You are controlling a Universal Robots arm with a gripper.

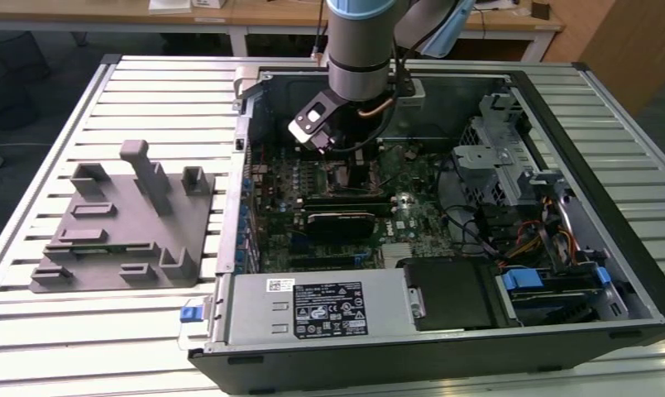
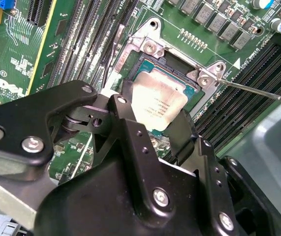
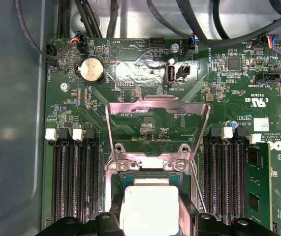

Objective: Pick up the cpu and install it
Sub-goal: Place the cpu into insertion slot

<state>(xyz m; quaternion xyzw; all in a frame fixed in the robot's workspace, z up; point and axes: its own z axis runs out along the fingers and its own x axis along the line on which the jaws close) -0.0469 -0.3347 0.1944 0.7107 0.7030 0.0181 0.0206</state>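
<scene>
Cpu (image 2: 160, 101), pale silver with dark print too fine to read, is pinched at opposite edges between the pincer's (image 2: 154, 115) black fingers (image 2: 123, 110). It is at the open socket (image 2: 147, 49) of the green motherboard (image 2: 12, 73); I cannot tell whether it is seated. The load plate (image 3: 157, 110) stands raised. The power supply (image 1: 310, 310) carries a large black label and a small white one.

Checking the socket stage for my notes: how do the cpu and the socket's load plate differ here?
The cpu is a solid pale square; the load plate is an open-centred frame. The cpu sits over the socket between the gripper's fingers; the load plate is swung open, untouched. Both are silvery metal.
</scene>
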